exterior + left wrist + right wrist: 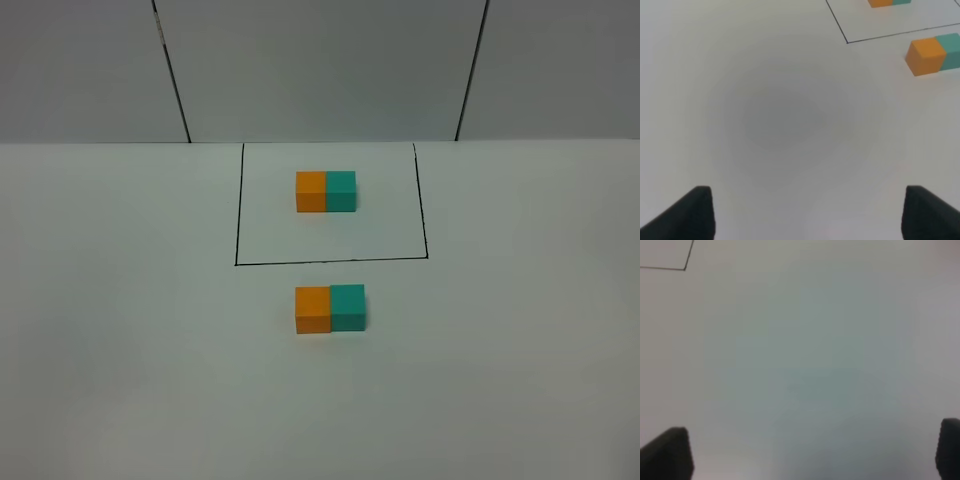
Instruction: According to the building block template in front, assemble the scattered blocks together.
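The template is a thin black-lined rectangle (238, 220) on the white table, framing a joined orange cube (310, 191) and teal cube (341, 190). Just in front of the frame, the unframed orange block (312, 310) and teal block (348, 307) stand side by side and touching, orange left, teal right. In the left wrist view the orange block (925, 56) and teal block (951, 51) show far ahead. My left gripper (807, 212) is open and empty over bare table. My right gripper (812, 452) is open and empty, with only a frame corner (686, 267) ahead. Neither arm shows in the exterior view.
The white table (120, 330) runs to a grey panelled wall (320, 70) at the back. The template pair's edge also shows in the left wrist view (887, 2).
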Available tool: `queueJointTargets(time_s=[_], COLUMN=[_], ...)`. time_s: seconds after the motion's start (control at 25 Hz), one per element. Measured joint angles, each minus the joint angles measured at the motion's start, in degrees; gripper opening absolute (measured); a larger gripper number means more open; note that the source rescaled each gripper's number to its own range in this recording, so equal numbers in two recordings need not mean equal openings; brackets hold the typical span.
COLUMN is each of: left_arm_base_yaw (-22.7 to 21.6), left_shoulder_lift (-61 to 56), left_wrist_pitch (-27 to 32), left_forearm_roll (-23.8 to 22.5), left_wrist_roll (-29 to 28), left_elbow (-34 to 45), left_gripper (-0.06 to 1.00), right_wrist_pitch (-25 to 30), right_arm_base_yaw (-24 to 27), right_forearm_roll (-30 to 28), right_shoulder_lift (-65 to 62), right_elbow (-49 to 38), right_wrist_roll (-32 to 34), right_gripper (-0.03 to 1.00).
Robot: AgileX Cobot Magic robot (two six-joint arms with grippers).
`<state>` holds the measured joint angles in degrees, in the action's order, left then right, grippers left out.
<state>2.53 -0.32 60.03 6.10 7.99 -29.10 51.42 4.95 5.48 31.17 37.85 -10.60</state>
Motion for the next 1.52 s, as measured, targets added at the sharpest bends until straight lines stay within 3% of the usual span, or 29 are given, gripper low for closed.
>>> queueJointTargets(time_s=[0.36, 0.68, 1.52], left_arm_base_yaw=[0.0, 0.0, 0.0], left_shoulder_lift=[0.0, 0.0, 0.0], left_wrist_pitch=[0.0, 0.0, 0.0], left_forearm_roll=[0.0, 0.0, 0.0], left_wrist_roll=[0.0, 0.1, 0.1], left_elbow=[0.0, 0.0, 0.0], left_gripper=[0.74, 0.74, 0.74], right_wrist_pitch=[1.1, 5.7, 9.9], right_arm_base_yaw=[0.0, 0.0, -2.7], right_forearm_roll=[3.5, 3.5, 0.5], right_shoulder_lift=[-11.3, -17.7, -30.5], right_elbow=[-6.4, -6.9, -9.4], right_wrist_roll=[-0.2, 0.0, 3.8], right_gripper=[1.0, 1.0, 1.0])
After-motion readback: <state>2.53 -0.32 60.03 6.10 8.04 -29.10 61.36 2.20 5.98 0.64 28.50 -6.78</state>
